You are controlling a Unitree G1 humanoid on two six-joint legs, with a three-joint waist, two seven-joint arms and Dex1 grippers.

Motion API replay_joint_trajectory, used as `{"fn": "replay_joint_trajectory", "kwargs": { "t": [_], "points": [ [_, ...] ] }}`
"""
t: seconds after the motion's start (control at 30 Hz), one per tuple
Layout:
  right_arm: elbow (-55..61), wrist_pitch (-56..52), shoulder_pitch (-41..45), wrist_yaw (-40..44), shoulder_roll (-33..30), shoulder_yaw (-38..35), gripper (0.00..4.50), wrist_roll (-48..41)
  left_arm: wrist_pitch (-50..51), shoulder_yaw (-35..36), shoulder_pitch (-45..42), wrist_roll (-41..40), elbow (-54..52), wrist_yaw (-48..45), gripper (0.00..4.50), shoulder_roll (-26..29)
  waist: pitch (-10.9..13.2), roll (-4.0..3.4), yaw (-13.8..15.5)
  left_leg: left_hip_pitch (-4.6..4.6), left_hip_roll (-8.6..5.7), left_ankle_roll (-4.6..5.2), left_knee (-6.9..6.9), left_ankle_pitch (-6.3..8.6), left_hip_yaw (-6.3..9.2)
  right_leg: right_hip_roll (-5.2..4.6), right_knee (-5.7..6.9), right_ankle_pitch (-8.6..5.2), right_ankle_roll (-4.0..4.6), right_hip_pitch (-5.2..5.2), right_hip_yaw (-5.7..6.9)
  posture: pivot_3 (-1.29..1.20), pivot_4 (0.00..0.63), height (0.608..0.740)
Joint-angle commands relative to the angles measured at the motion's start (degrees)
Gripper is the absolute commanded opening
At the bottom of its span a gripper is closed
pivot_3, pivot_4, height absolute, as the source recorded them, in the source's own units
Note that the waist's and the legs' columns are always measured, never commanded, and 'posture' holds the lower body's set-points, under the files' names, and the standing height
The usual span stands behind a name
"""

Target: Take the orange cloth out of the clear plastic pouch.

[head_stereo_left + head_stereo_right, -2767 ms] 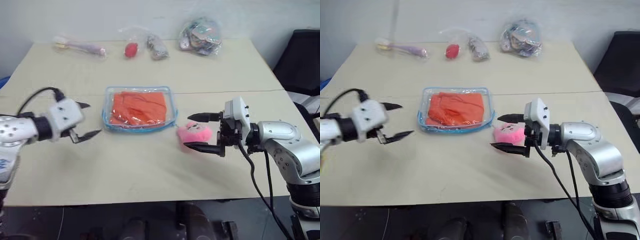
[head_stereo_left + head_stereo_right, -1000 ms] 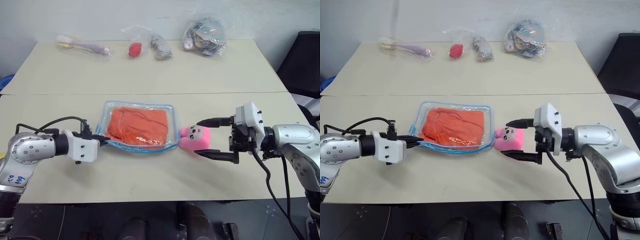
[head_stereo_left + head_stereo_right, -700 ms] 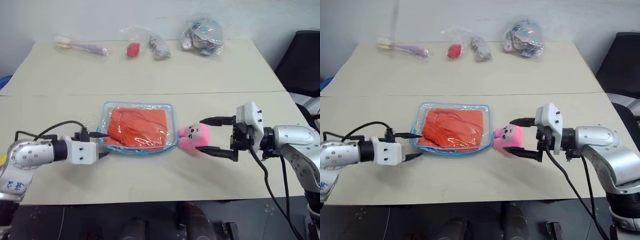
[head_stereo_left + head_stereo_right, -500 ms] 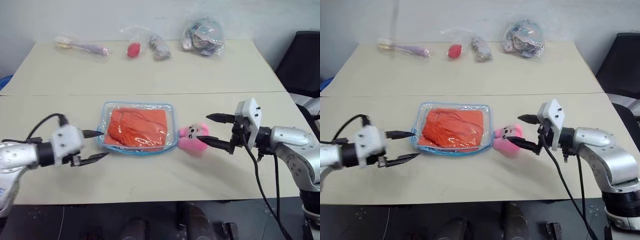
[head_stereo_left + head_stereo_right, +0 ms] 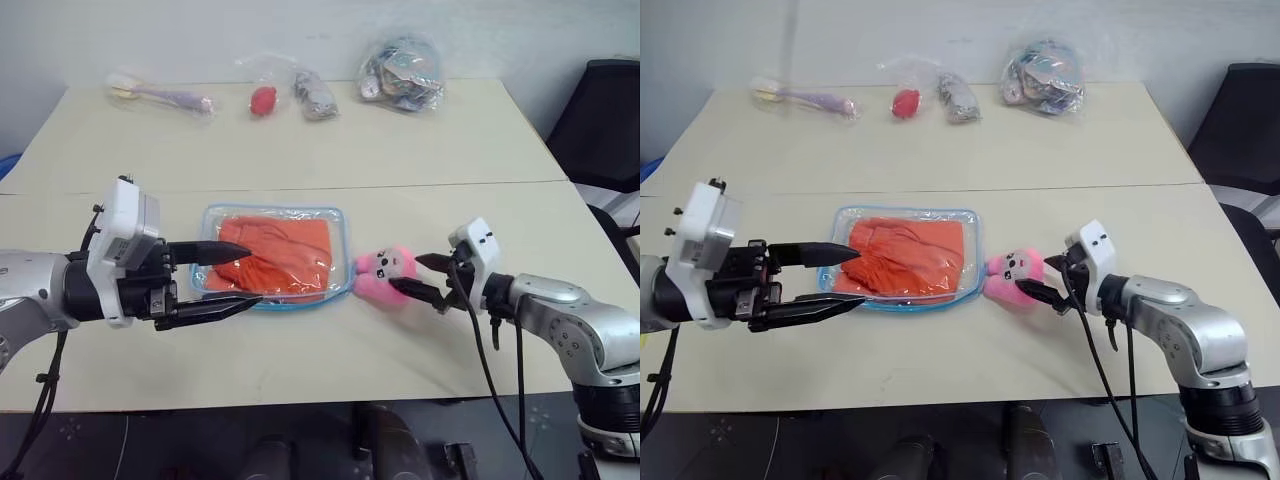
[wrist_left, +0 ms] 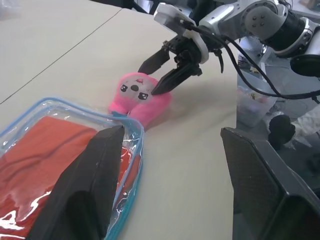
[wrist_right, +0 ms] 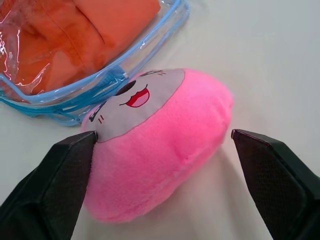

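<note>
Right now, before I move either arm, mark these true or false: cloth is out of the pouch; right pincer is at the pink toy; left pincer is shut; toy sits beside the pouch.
1. The orange cloth is out of the clear plastic pouch. False: it lies inside.
2. The right pincer is at the pink plush toy. True: its open fingers flank the toy.
3. The left pincer is shut. False: it is open, at the pouch's end.
4. The toy sits against the pouch's edge on the table. True.
</note>
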State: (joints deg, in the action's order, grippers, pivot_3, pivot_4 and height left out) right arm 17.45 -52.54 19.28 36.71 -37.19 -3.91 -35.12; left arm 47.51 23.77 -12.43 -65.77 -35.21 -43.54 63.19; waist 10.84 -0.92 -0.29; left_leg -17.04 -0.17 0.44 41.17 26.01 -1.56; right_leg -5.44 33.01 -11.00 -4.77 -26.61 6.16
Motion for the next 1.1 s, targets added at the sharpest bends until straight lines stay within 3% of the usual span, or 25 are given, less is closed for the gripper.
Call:
{"fn": "replay_joint_trajectory", "kwargs": {
  "t": [0.03, 0.23, 0.37, 0.73, 0.93, 1.1],
  "points": [
    [0.54, 0.99, 0.17, -0.01, 1.3, 0.12, 3.19, -0.13, -0.74, -0.35, -1.25, 1.31, 0.14, 0.15, 3.29, -0.23, 0.0, 0.0, 0.0, 0.01, 0.0, 0.0, 0.0, 0.0, -0.01, 0.0, 0.0, 0.0, 0.0, 0.0, -0.01, 0.0, 0.15, 0.74],
    [2.42, 0.7, -0.28, 1.09, 1.32, -0.88, 1.09, -1.22, -1.26, -1.74, -2.57, 3.3, 0.56, 0.15, 3.29, -1.09, 0.0, 0.0, 0.01, 0.01, -0.01, 0.0, 0.01, 0.0, -0.02, 0.01, 0.0, 0.0, 0.0, 0.0, -0.01, 0.0, 0.15, 0.74],
    [4.64, 5.42, 0.58, 4.49, -1.17, -2.2, 0.03, -0.29, -0.91, -1.41, -2.32, 3.81, 0.14, 0.3, 3.29, -1.81, 0.0, -0.01, 0.01, 0.01, -0.01, 0.0, 0.0, 0.0, -0.03, 0.0, 0.0, 0.0, 0.0, 0.0, -0.02, 0.0, 0.15, 0.74],
    [9.26, 29.26, 5.62, 21.48, -8.74, 5.33, 0.01, 9.42, -0.32, -1.38, -2.45, 4.0, -0.27, 1.03, 3.29, -2.2, 0.01, 0.0, 0.07, 0.03, -0.01, -0.02, 0.01, 0.01, -0.03, 0.0, -0.03, 0.0, -0.01, 0.0, -0.02, 0.0, 0.15, 0.74],
    [13.0, 30.87, 5.46, 31.76, -9.14, 11.09, 0.01, 6.6, -0.24, -2.29, -2.09, 4.34, -0.95, 0.98, 3.29, -2.35, 0.01, 0.0, 0.04, 0.05, 0.01, -0.02, 0.05, 0.01, 0.03, -0.01, -0.05, 0.0, 0.0, -0.01, 0.03, 0.0, 0.15, 0.74],
    [5.34, 42.18, 7.95, 33.71, -3.88, 21.68, 0.01, 18.02, -0.94, -4.7, -3.04, 6.19, -0.34, 0.63, 3.29, -3.04, 0.0, 0.02, -0.13, 0.05, 0.01, -0.04, 0.05, 0.02, 0.01, -0.01, -0.04, 0.0, 0.0, 0.03, 0.01, 0.0, 0.15, 0.74]
  ]
}}
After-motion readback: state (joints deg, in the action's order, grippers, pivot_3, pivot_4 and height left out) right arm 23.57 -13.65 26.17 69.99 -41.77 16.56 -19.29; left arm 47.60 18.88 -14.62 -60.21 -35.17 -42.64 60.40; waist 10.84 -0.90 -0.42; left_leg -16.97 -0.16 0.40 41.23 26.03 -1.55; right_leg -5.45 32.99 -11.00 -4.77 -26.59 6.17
